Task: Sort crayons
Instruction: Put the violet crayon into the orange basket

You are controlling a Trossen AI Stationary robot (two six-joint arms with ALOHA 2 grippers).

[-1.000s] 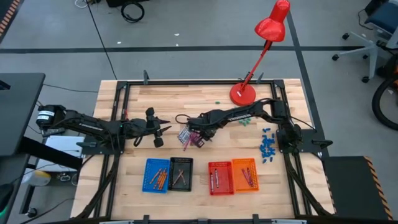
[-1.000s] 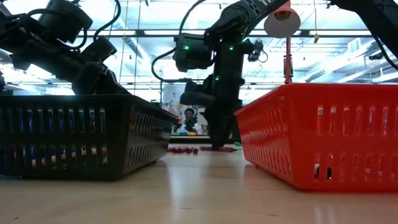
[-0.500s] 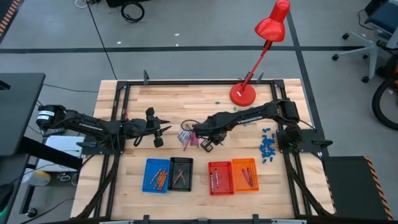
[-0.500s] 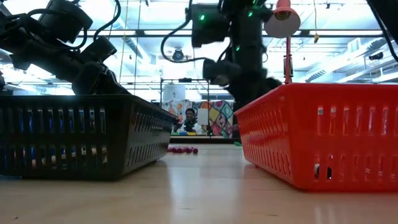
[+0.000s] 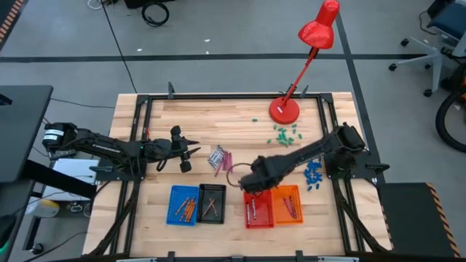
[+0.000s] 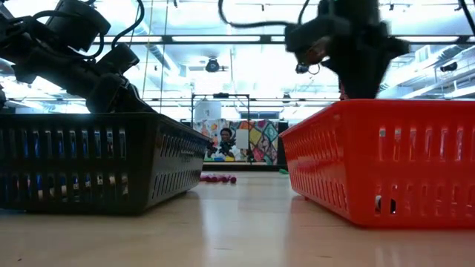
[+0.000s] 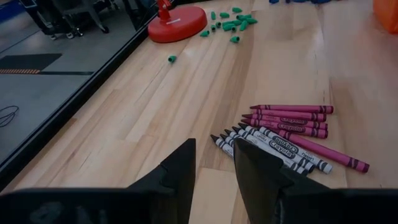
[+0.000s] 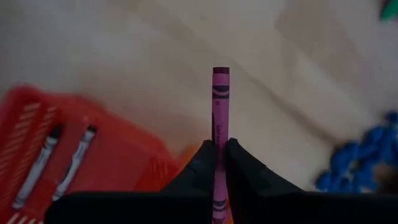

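Observation:
Loose crayons (image 5: 220, 159) lie flat on the table's middle; the left wrist view shows them as magenta sticks (image 7: 292, 118) beside grey-white ones (image 7: 268, 147). My right gripper (image 5: 251, 182) hangs over the far rim of the red basket (image 5: 258, 208), shut on one magenta crayon (image 8: 220, 106). In the low view it is a dark blur (image 6: 356, 52) above the red basket (image 6: 386, 159). My left gripper (image 5: 186, 154) waits left of the pile, open and holding nothing (image 7: 214, 168). My right gripper pinches the magenta crayon by its paper-wrapped shaft (image 8: 219, 146) between its two fingers (image 8: 203, 163). The fingers point down from above and the crayon lies along them. Its free end (image 8: 221, 72) sticks out past the fingertips, lifted clear of table and baskets.
A blue basket (image 5: 183, 204), a black basket (image 5: 212, 202), the red one and an orange basket (image 5: 287, 203) stand in a row near the front edge, each with crayons inside. Red lamp base (image 5: 284, 110) at the far side, green bits (image 5: 284, 135) and blue chunks (image 5: 313, 173) to the right.
My right gripper has risen from the crayon pile and swung toward the table's near edge and rightward, to above the red basket, its wrist rolling on the way. It stays shut and carries the magenta crayon clear of the table. The pile lies as before.

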